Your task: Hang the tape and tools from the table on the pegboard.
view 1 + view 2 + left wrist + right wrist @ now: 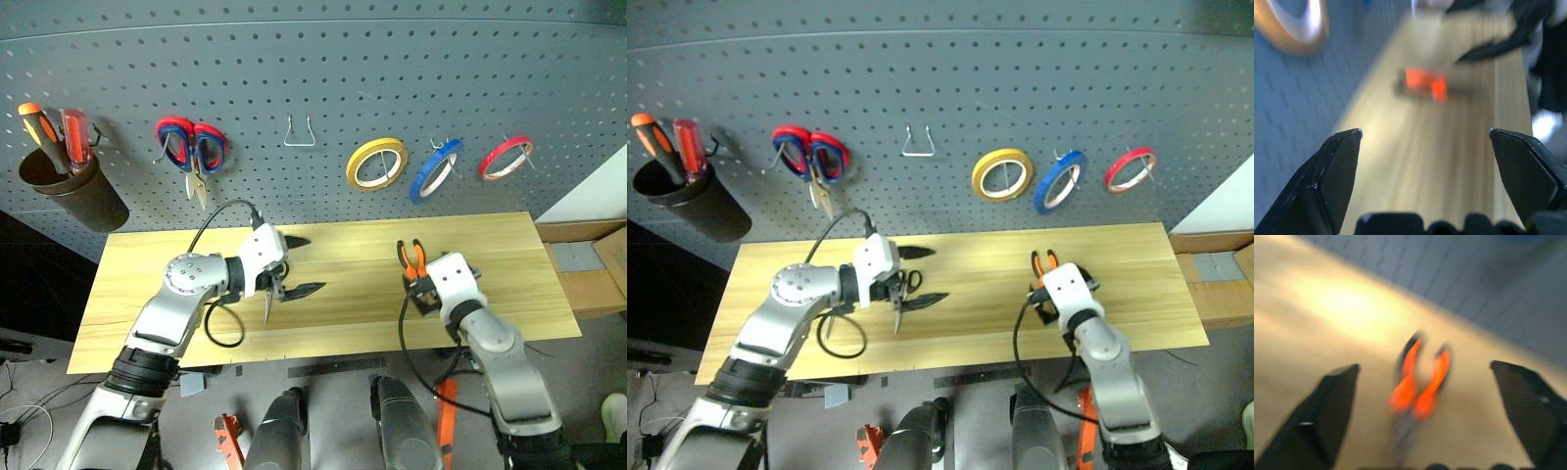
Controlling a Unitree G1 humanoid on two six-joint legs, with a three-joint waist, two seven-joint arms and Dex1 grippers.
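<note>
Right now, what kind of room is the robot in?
Probably a workshop or tool corner. A grey pegboard on the wall holds tape rolls and scissors on hooks, and pliers lie on a wooden table below it.

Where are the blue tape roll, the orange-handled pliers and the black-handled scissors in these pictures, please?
Blue tape roll (435,167): left eye view, on its blue band.
Orange-handled pliers (1420,382): right wrist view, on the orange handles.
Black-handled scissors (912,284): right eye view, on a finger loop.
</note>
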